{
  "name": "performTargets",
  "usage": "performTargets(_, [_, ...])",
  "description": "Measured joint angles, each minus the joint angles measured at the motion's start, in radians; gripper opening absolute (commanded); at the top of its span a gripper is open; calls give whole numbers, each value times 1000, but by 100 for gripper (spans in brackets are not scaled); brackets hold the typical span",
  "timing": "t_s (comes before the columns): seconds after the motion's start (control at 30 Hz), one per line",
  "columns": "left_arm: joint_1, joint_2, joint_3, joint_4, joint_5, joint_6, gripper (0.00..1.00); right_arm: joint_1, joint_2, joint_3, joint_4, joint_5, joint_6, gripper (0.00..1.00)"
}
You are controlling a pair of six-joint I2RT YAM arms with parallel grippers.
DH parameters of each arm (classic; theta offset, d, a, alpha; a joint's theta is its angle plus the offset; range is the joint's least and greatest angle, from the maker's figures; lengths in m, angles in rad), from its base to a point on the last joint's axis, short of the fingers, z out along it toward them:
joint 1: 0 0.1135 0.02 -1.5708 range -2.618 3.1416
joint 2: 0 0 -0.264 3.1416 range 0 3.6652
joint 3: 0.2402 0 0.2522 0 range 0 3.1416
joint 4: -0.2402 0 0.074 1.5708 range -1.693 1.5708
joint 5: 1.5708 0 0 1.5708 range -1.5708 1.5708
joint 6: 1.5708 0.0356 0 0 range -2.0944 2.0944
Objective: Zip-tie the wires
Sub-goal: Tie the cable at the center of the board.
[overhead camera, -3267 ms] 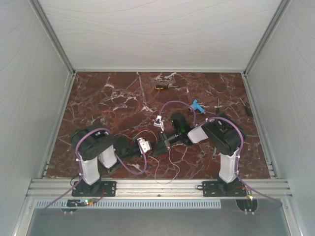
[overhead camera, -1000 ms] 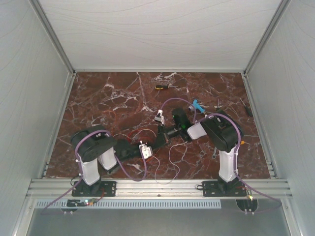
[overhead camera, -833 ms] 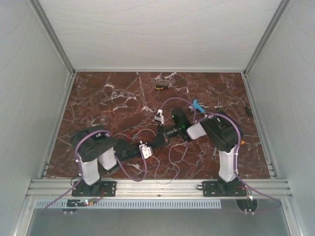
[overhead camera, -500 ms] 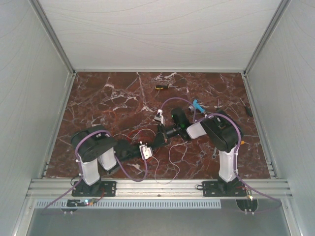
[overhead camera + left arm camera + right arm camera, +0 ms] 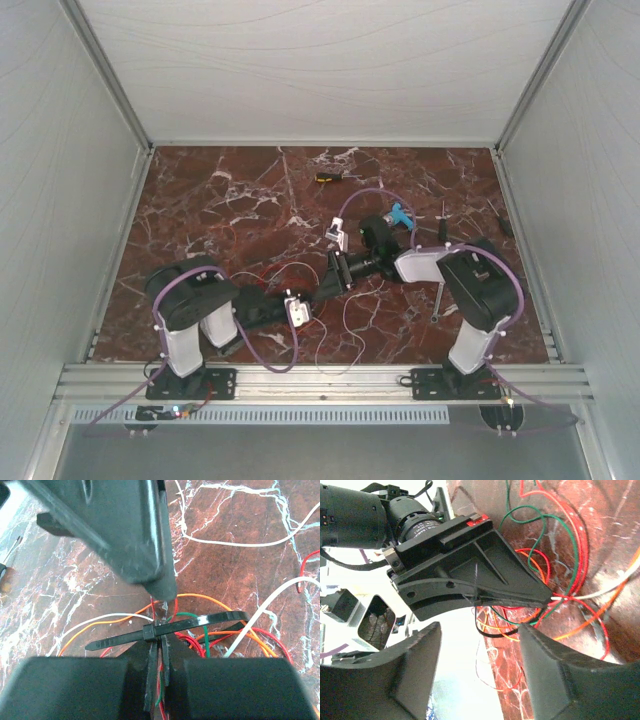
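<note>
The wires (image 5: 235, 630), thin red, white, orange and green strands, lie loose on the marble (image 5: 345, 320). My left gripper (image 5: 159, 642) (image 5: 313, 298) is shut on a bunch of them; red and green strands run between its jaws. A black zip tie (image 5: 200, 621) loops round the bunch just past those fingertips, its tail pointing left. My right gripper (image 5: 480, 627) (image 5: 336, 268) stands open with nothing between its fingers. One of its fingers (image 5: 145, 545) hangs just above the tie's head. In the right wrist view the left gripper (image 5: 470, 575) pinches the wires (image 5: 570, 555) at its tip.
A small yellow and black object (image 5: 327, 178) lies near the back of the marble table (image 5: 200, 210). A blue tool (image 5: 402, 214) and a screwdriver (image 5: 441, 211) lie behind the right arm. Another thin tool (image 5: 437, 300) lies by the right arm's base.
My right gripper has opened from shut, and its arm has swung back towards the right. The left gripper has kept its place and its hold on the wires.
</note>
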Motion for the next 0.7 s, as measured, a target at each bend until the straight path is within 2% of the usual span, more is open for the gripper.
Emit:
performTargets(0.13, [0, 0, 0, 0, 2, 1, 0, -23, -88, -21, -107, 53, -83, 73])
performTargets(0.3, [0, 3, 3, 1, 7, 3, 0, -33, -267, -20, -283, 219, -193, 84])
performTargets(0.33, [0, 3, 3, 1, 8, 4, 0, -33, -308, -20, -307, 261, -208, 95])
performTargets(0.37, [0, 3, 4, 1, 11, 4, 0, -33, -352, -20, -324, 306, -223, 98])
performTargets(0.47, [0, 3, 5, 2, 22, 6, 0, -34, -507, -46, -310, 454, -237, 98])
performTargets(0.57, [0, 3, 5, 2, 29, 8, 0, -48, -653, -107, -256, 599, -170, 98])
performTargets(0.7, [0, 3, 5, 2, 50, 15, 0, -80, -700, -151, -193, 648, -131, 94])
